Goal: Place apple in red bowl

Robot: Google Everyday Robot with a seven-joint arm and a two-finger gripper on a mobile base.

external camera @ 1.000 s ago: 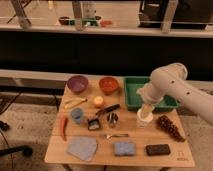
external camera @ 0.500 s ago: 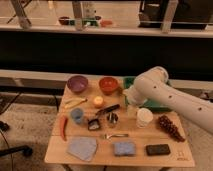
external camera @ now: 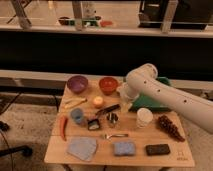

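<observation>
While the apple [external camera: 98,101] lies on the counter [external camera: 140,137], it is located just in front of the red bowl [external camera: 108,84] and apart from it. The red bowl is placed at the rear of the counter, beside a purple bowl [external camera: 77,83] on its left.

The white arm [external camera: 165,97] is extended from the right edge of the view, with its rounded elbow raised to the right of the red bowl. The tool [external camera: 125,99] is directed downward, to the right of the apple and near the left end of a green tray [external camera: 161,81]. The tool is released and nothing is grasped.

A black utensil [external camera: 107,109] is laid in front of the apple. A white cup [external camera: 144,117], a red chili pepper [external camera: 63,127], a grey cloth [external camera: 82,148], a blue sponge [external camera: 124,148] and a black block [external camera: 157,149] are distributed across the wooden counter.

A dark low wall is seen behind the counter, with a glazed partition above it. A rough grey floor is seen below.
</observation>
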